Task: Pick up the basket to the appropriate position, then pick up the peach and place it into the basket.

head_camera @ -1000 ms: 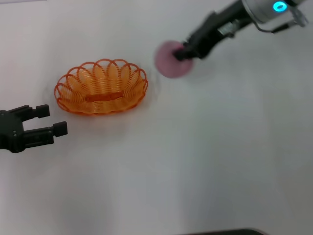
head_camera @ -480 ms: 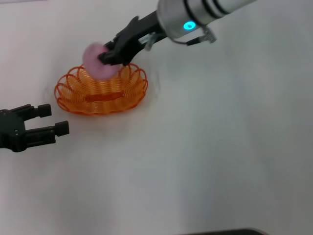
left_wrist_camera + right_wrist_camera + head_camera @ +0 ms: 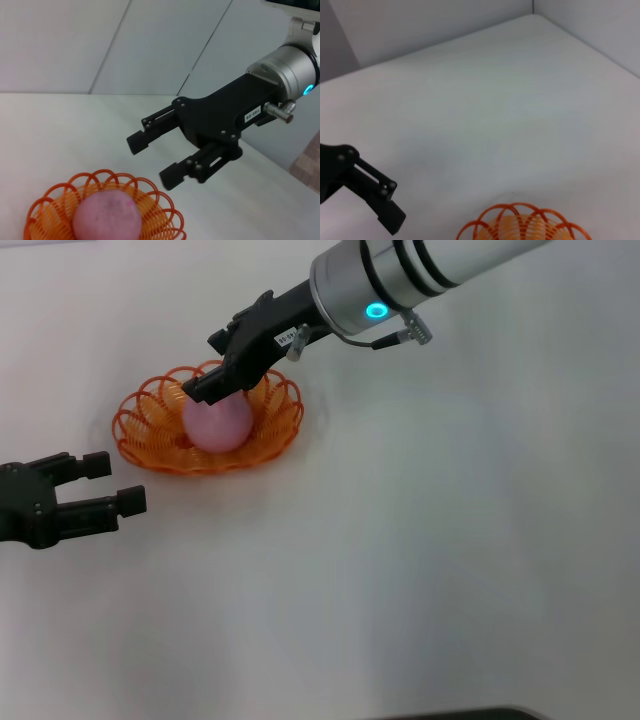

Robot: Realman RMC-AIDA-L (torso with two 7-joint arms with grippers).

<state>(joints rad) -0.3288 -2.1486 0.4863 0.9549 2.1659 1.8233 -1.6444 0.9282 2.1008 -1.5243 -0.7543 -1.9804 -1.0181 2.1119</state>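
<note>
The orange wire basket [image 3: 283,428] sits on the white table at the upper left. The pink peach [image 3: 217,422] lies inside it. My right gripper [image 3: 203,368] hangs just above the peach, open and empty, with its jaws apart from the fruit. In the left wrist view the right gripper [image 3: 150,161] is spread wide above the peach [image 3: 106,217] in the basket [image 3: 162,212]. My left gripper [image 3: 118,482] is open and empty on the table's left side, a little in front of the basket. The basket's rim [image 3: 520,220] shows in the right wrist view.
The white table [image 3: 420,560] stretches bare to the right and front of the basket. A pale wall [image 3: 100,45] rises behind the table. A dark edge [image 3: 450,714] shows at the bottom of the head view.
My right gripper carried the peach left from the table's upper middle to over the basket, let it go and opened. The peach now lies in the basket. The left gripper has barely moved.
</note>
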